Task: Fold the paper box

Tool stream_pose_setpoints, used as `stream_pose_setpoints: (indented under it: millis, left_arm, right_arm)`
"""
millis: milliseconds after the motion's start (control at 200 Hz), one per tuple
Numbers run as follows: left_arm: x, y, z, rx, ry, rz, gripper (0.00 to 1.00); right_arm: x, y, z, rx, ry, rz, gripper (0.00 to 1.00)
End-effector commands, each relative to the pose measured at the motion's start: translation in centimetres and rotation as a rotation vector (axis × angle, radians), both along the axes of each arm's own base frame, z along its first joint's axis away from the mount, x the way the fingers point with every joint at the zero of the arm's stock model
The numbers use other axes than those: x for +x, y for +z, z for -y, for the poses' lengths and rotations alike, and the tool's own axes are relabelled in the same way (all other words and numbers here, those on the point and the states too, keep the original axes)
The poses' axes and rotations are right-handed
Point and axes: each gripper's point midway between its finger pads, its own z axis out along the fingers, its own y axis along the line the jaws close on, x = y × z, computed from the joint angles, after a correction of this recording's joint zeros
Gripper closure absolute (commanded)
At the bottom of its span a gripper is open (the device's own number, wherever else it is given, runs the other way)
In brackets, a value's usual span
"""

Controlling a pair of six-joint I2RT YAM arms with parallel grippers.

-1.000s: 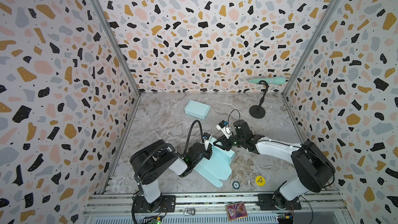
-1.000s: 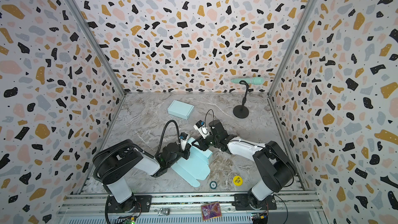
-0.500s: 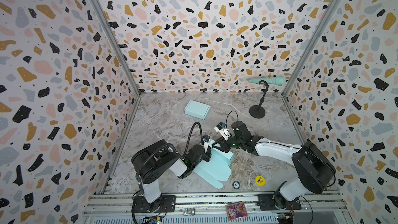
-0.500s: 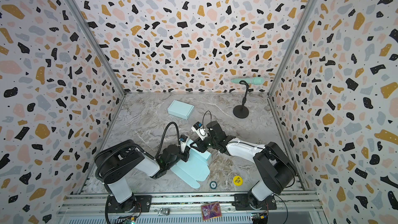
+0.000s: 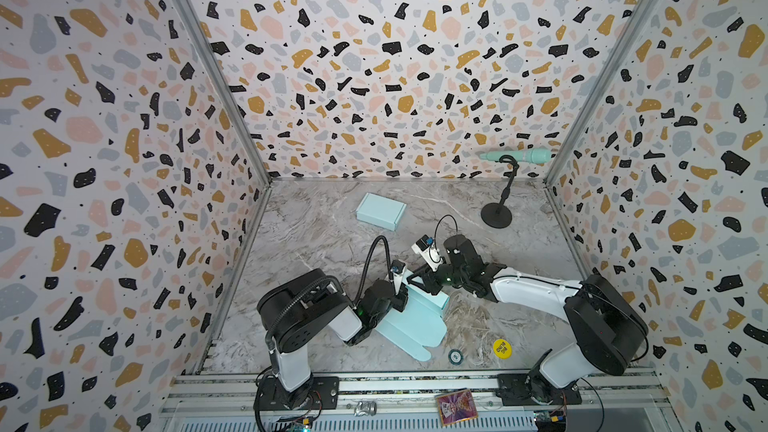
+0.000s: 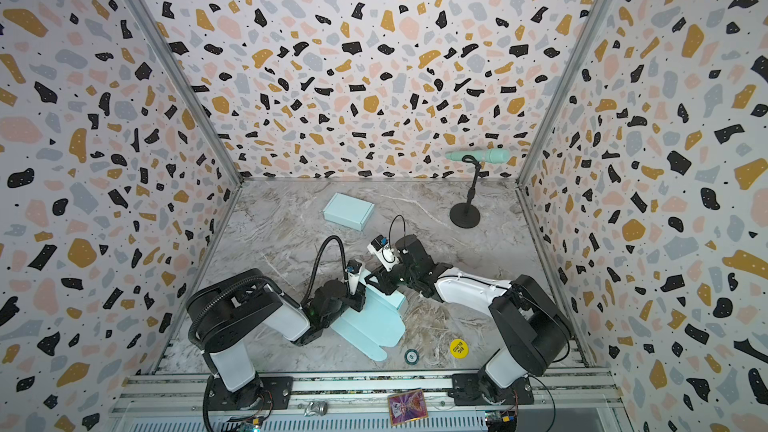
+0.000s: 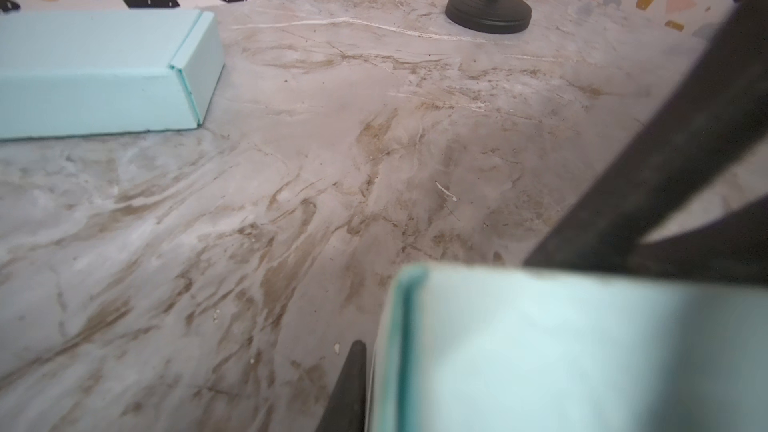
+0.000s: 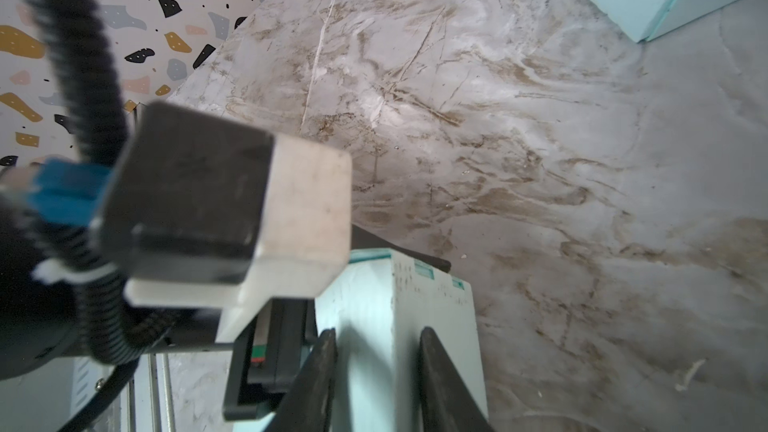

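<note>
**A:** Where's the paper box?

**B:** Front-centre of the worktop, btwn both arms. In both top views I only see the claws crowded at its raised back edge.

**A:** Right claw?

**B:** R wrist cam gives me more. It's partly open, fingers spread against an upright wall of the box. Card shows in the gap, clamped between the fingers.

**A:** Left claw?

**B:** On the L wrist cam one finger sits just outside the wall and the other is hidden behind card. Can't tell if it's pinching.
</note>
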Motion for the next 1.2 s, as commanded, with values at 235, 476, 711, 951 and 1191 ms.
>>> stream_pose_setpoints:
  millis: [235,476,711,951,1191]
  left_arm:
    - [-0.7,0.7,-0.5,-0.052,0.005,0.002,0.79]
    - [-0.8,0.8,-0.5,-0.057,0.004,0.001,0.79]
    - [-0.6,1.5,-0.3,-0.064,0.006,0.011,0.79]
    - [-0.1,1.5,0.3,-0.058,0.001,0.013,0.85]
    - [-1.0,2.2,-0.4,-0.068,-0.007,0.006,0.64]
  right_arm:
    - [-1.6,-0.3,1.7,-0.11,-0.014,0.013,0.56]
    - [-1.1,-0.2,2.6,-0.169,-0.054,0.054,0.35]
    - [-1.1,-1.2,3.1,-0.222,-0.057,0.061,0.48]
    - [-1.9,-0.9,1.9,-0.205,-0.034,0.055,0.57]
    - [-0.7,-2.0,3.1,-0.32,-0.123,0.083,0.45]
